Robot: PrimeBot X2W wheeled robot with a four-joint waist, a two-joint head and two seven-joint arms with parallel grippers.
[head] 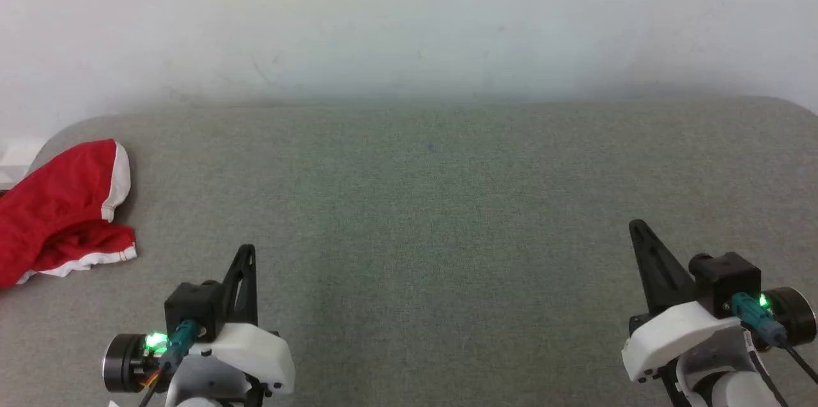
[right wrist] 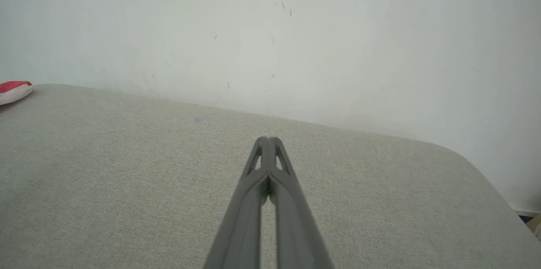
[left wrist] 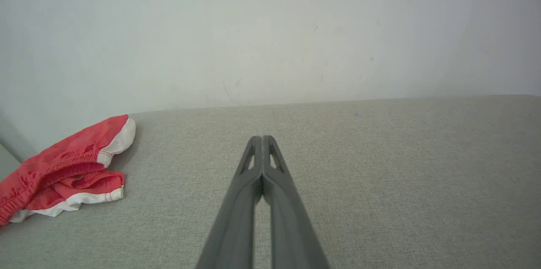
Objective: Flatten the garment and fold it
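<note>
Head view, shorts (head: 61, 209): crumpled at bench (head: 447, 234) left edge.
Left tool (head: 247, 250): closed, empty; nearer, so likely my first reach.
Right tool (head: 636, 225): closed, empty.

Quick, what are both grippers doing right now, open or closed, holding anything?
Left gripper: closed, jaws together, holding nothing.
Right gripper: closed, jaws together, holding nothing.

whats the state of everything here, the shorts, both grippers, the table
red soft-fabric shorts with a white edge band: crumpled in a heap, not flattened, not folded, held by nothing
left gripper: shut, holding nothing, apart from the shorts
right gripper: shut, holding nothing, far from the shorts
grey fabric-covered table: flat, bears the shorts at its left end
</note>
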